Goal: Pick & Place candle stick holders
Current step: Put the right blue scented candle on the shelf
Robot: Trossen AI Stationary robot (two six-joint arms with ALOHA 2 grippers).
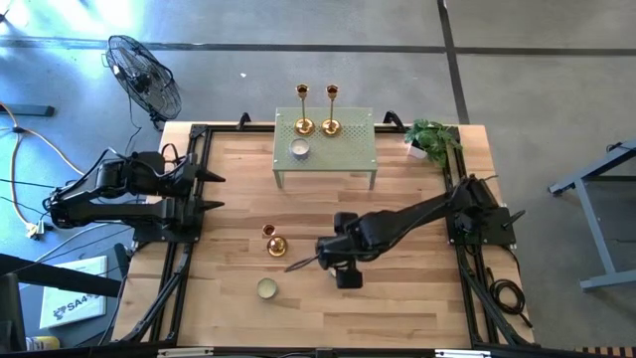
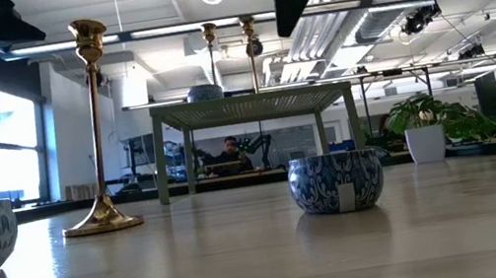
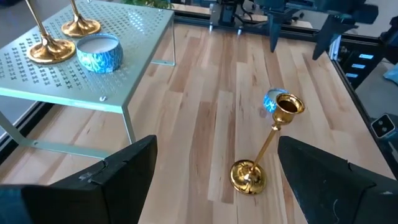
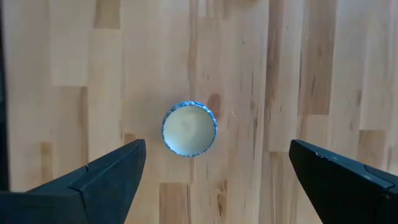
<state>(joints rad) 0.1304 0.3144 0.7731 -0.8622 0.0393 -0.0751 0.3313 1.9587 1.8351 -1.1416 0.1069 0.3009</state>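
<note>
One gold candle stick holder [image 1: 274,242] [image 3: 264,149] [image 2: 96,123] stands upright on its round base on the wooden table, left of centre. Two more candle stick holders [image 1: 302,109] [image 1: 331,109] stand on the green perforated stand [image 1: 348,149] at the far middle. My right gripper [image 1: 303,264] [image 4: 216,146] hangs open above the table, pointing steeply down, to the right of the lone holder, over a round candle tin [image 4: 189,129]. My left gripper [image 1: 214,191] [image 3: 216,140] waits open at the table's left, facing the lone holder from a distance.
A blue patterned candle tin [image 1: 266,288] [image 2: 337,182] sits on the table near the front. Another tin [image 1: 299,149] [image 3: 99,53] stands on the stand beside the two holders. A potted plant [image 1: 432,139] is at the far right corner. Black rails run along both sides.
</note>
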